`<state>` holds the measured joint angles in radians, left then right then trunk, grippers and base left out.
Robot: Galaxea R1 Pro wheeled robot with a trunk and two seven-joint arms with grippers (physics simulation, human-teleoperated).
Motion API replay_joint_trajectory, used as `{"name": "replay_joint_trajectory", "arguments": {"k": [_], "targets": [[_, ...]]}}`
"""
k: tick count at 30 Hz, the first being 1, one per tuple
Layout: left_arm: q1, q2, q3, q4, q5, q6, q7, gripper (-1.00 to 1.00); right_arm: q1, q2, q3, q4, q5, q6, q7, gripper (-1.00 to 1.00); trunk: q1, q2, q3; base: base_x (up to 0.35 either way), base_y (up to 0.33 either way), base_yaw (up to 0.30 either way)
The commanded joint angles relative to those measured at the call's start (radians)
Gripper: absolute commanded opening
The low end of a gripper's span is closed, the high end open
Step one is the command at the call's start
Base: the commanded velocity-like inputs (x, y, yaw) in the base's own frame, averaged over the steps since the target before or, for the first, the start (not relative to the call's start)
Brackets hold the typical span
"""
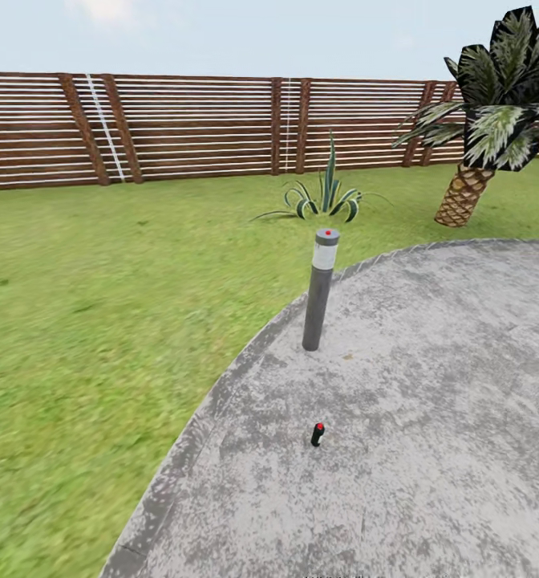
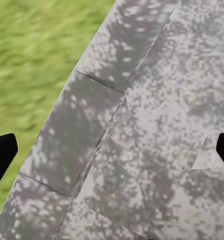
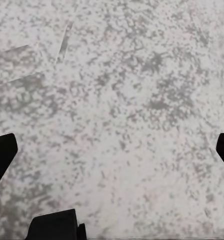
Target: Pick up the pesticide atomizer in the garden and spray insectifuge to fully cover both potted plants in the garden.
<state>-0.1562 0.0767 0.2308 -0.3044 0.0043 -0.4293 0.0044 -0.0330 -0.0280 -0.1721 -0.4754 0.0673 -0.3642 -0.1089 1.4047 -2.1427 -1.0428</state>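
My left gripper had its two fingers spread wide: one black tip sat at one edge of the left wrist view and the second at the opposite edge, with nothing between them. Below it ran the patio border, a row of darker edging slabs with lawn just beyond.

My right gripper was spread the same way, two black tips at opposite edges of its view and nothing held. A dark block of the rig showed at the frame's lower edge. Under it I saw only mottled grey paving with a few faint seams.

From the head view I counted one atomizer: a small dark bottle with a red dot on top, standing slightly tilted on the round patio, ahead of me and a little inside its curved edge. Beyond it, well apart, stood one grey lamp post with a pale band and a red dot on its cap, near the patio rim.

Past the paving lay the lawn. On it I saw one striped agave behind the post, and one palm with a scaly brown trunk to the right. A brown slatted fence closed off the back, under a pale sky.
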Motion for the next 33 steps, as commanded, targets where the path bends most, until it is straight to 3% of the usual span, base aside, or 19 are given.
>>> {"name": "replay_joint_trajectory", "arguments": {"k": [1,33], "targets": [[0.0,0.0,0.001,0.001,0.0,-0.003,0.0,1.0,-0.001,0.0,-0.002,0.001,0.007,-0.003,-0.003,1.0,0.0,0.0,-0.001,0.0,0.0,-0.3],[0.0,0.0,0.001,0.001,0.0,-0.002,0.002,1.0,-0.002,0.0,-0.004,0.008,0.007,-0.002,-0.003,1.0,0.0,0.0,-0.001,0.0,0.0,-0.3]]}}
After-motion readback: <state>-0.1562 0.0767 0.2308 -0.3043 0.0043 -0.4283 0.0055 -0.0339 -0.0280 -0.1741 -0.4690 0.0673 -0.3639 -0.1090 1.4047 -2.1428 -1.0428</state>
